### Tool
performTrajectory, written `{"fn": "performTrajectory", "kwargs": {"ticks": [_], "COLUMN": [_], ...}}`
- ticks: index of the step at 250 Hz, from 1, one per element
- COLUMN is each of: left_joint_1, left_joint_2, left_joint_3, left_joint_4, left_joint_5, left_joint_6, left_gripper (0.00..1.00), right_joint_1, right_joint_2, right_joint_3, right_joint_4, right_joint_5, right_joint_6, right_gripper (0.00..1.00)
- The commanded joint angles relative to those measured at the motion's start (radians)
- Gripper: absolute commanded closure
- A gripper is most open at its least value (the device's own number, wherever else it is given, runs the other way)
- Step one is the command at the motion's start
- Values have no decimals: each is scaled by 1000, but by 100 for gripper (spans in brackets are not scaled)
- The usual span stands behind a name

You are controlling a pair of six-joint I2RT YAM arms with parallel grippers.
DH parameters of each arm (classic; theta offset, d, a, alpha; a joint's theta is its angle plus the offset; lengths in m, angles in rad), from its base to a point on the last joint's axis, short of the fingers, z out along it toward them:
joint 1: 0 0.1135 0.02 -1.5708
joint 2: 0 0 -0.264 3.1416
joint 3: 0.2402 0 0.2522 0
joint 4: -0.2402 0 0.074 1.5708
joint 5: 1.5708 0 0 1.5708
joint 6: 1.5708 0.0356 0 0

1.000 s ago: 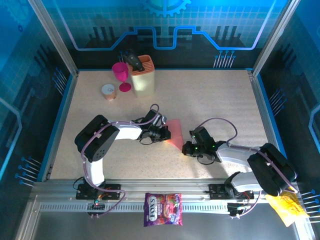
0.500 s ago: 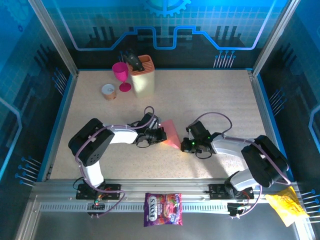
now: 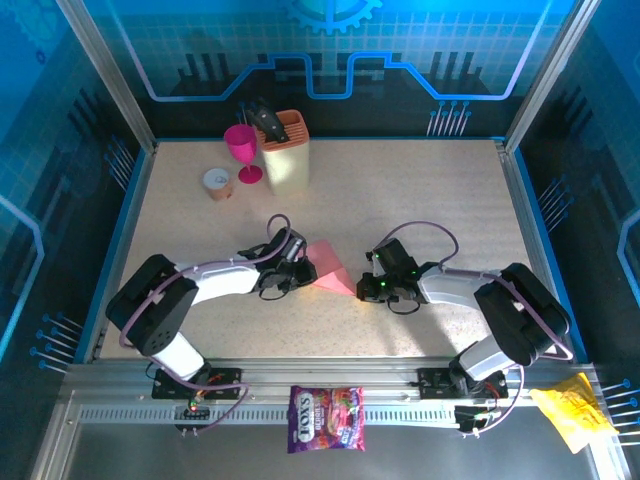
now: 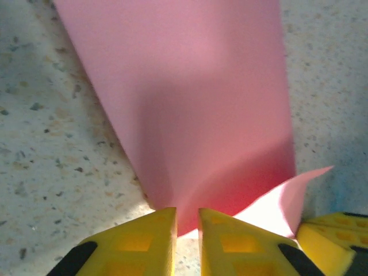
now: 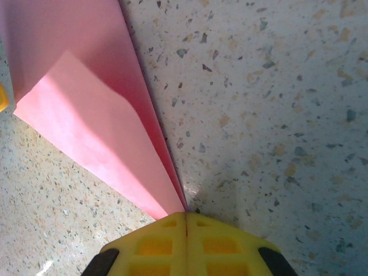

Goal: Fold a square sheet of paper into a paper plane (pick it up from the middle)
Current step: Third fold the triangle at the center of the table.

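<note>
The pink paper (image 3: 330,270) lies flat on the surface (image 3: 420,200) as a narrow wedge, already creased but not yet a finished dart. Its broad end is at the fingertips of the left hand (image 3: 298,270) and its point is right at the fingertips of the right hand (image 3: 366,290). I judge this to be the middle of the folding, with the diagonal folds laid and the lengthwise ones still to come. From the left wrist, the left hand (image 4: 187,221) has its jaws a slit apart, and the edge of the paper (image 4: 190,115) reaches into that slit. The gap looks too loose to be clamping so thin a sheet. Just to the right of those fingers, a corner flap (image 4: 287,198) curls up off the surface, something the overhead view is too coarse to show. From the right wrist, the right hand (image 5: 187,221) is fully closed and the paper's (image 5: 86,126) point runs into the seam between its fingers. Whether the tip is nipped there or only touched, I cannot tell. That view also shows a paler layer folded over a darker one. The next move probably needs the point kept anchored while the left hand takes the loose flap and presses it flat. Far beyond both hands stand a knife block (image 3: 285,150) and a goblet (image 3: 241,150).
</note>
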Motion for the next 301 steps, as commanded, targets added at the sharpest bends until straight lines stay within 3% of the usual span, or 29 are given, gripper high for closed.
{"fn": "performTrajectory", "kwargs": {"ticks": [1, 59, 130, 204, 301], "left_joint_1": [-53, -147, -207, -204, -142], "left_joint_2": [-23, 13, 153, 200, 168], "left_joint_3": [39, 98, 94, 31, -34], "left_joint_4": [-20, 52, 184, 196, 182], "left_joint_5": [0, -11, -16, -105, -116], "left_joint_6": [-31, -97, -196, -233, -238], "left_gripper": [86, 100, 100, 100, 100], "right_joint_1": [-8, -8, -6, -2, 9], "right_joint_2": [86, 104, 134, 163, 210], "right_joint_3": [-70, -61, -46, -28, 1], "right_joint_4": [-176, -181, -191, -218, -249], "right_joint_5": [90, 91, 98, 123, 150], "right_joint_6": [-23, -27, -31, -20, -15], "right_gripper": [100, 100, 100, 100, 100]}}
